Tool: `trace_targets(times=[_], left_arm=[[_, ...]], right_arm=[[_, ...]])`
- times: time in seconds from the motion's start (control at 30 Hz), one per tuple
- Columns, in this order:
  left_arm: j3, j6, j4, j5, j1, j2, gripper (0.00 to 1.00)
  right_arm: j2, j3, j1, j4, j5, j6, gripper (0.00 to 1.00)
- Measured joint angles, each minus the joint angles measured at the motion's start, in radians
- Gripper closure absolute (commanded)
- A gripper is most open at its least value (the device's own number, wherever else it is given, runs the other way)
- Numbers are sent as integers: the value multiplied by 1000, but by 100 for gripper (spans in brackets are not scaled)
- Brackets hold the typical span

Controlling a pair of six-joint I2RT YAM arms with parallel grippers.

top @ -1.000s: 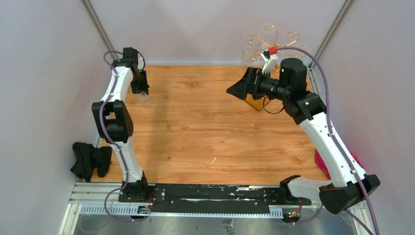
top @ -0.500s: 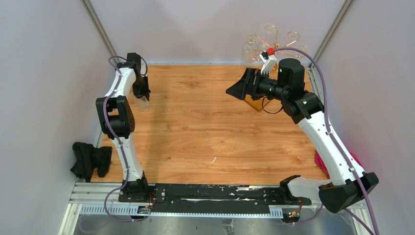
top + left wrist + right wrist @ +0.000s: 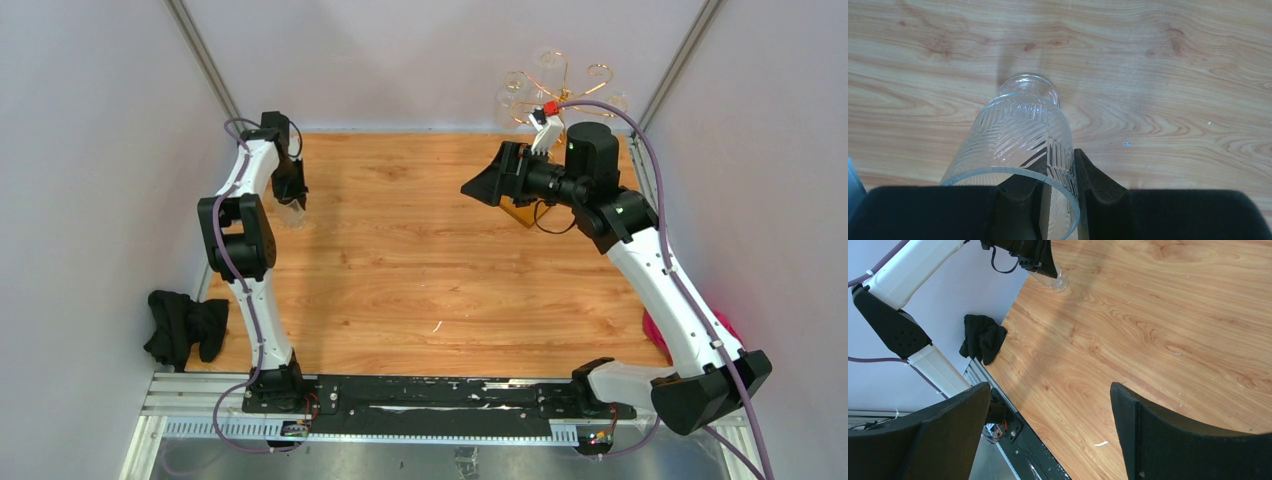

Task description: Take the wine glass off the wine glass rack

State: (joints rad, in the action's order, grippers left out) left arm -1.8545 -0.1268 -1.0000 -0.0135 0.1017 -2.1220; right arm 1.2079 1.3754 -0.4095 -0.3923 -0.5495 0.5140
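The wood-grain table is shown with two grippers above it. The right gripper is held with its jaws spread wide and nothing between them, just beside the gold wire wine glass rack at the far right corner. The left gripper is clamped on the rim of the clear, herringbone-cut wine glass at the far left edge, well apart from the rack. A crumpled black cloth is seen off the left edge.

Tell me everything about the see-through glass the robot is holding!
The clear glass with a cut zigzag leaf pattern stands upright, wide rim up, narrow round foot down by the wooden table. The left gripper pinches its rim wall, one black finger inside, one outside. Whether the foot touches the table cannot be told.
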Motion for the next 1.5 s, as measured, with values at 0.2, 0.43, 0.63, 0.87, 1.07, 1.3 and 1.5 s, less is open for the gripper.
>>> trace_targets(times=[0.2,0.43,0.63,0.87,1.07,1.3,1.5], left_arm=[[4,-2,1,0,0,0,71],[21,-4,0,17,0,0,63],[21,-4,-2,44,0,37,61],[2,-4,-32,64,0,185,59],[-70,-9,-56,51,0,322,57],[-182,-71,-38,-124,-34,486,56],[-71,-248,224,-364,-166,615,53]], right_arm=[[0,-8,6,4,-2,2,5],[-1,-13,6,6,-5,5,5],[-1,-26,7,11,-9,13,5],[-1,-29,10,12,-10,16,5],[-2,-31,11,18,-10,18,5],[-7,-20,13,14,-4,10,5],[-10,62,16,-52,69,-45,5]])
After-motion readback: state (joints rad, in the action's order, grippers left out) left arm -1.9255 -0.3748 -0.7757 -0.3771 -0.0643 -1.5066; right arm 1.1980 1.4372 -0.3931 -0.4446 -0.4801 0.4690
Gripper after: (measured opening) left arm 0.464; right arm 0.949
